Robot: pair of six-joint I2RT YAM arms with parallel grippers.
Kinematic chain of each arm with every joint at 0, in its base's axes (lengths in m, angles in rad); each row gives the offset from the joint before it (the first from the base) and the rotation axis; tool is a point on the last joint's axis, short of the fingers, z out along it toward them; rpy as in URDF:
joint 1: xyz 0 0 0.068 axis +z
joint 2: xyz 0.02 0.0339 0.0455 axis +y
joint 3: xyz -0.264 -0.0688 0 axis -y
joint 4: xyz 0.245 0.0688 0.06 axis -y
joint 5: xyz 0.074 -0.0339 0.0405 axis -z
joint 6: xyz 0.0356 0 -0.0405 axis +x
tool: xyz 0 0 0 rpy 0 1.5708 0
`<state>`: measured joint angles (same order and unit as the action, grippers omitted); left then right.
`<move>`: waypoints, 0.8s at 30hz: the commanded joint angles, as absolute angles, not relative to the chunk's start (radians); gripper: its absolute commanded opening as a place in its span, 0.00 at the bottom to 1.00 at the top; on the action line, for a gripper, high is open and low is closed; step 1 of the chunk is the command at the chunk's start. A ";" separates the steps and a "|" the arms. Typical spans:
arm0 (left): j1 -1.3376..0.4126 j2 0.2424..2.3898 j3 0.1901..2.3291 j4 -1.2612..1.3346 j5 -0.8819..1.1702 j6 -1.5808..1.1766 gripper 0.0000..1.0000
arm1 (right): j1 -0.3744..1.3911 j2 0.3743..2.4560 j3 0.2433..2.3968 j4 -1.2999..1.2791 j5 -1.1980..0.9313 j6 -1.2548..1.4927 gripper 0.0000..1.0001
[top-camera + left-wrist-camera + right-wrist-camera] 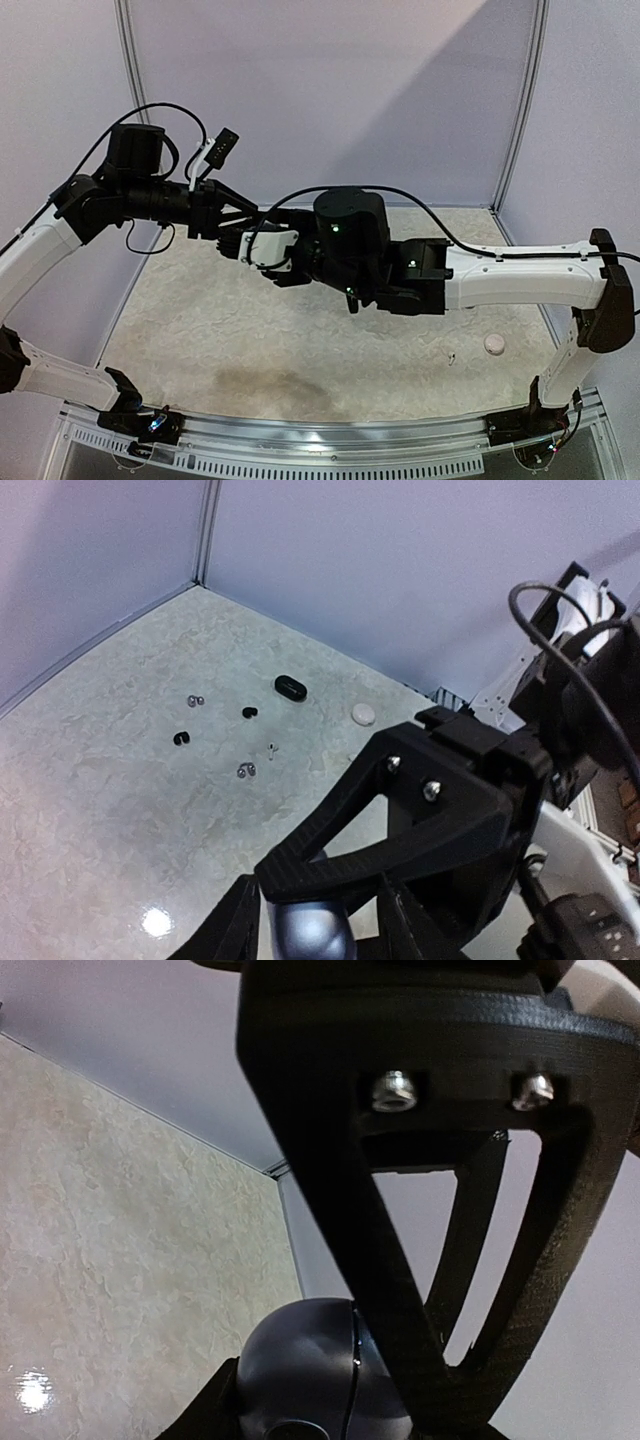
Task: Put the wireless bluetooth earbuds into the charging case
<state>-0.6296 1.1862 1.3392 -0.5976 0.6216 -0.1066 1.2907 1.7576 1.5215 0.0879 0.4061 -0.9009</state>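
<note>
The right hand (330, 1405) is clamping a dark grey charging case (295, 1360). The left hand (310, 935) is flanking a grey rounded piece (305, 928); I cannot tell whether it grips. The earbuds (245, 770) are lying loose on the bench (100, 810), rightward.

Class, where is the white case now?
In the overhead view the white case lies on the table's right side near the right arm; in the left wrist view the black case sits beside it.

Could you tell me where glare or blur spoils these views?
Left wrist view: a glare spot on the table, grey case blurred. Right wrist view: similar glare low left, the close finger dark. Top view: diagonal shadow across the back wall.
</note>
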 commanded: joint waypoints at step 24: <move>-0.615 1.179 1.357 -0.711 0.739 -0.068 0.58 | 1.299 1.802 1.573 0.217 0.565 -0.956 0.31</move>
<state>-0.6243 1.1858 1.3552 -0.6495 0.6571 -0.0563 1.3048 1.7958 1.5375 0.1173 0.4995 -0.9531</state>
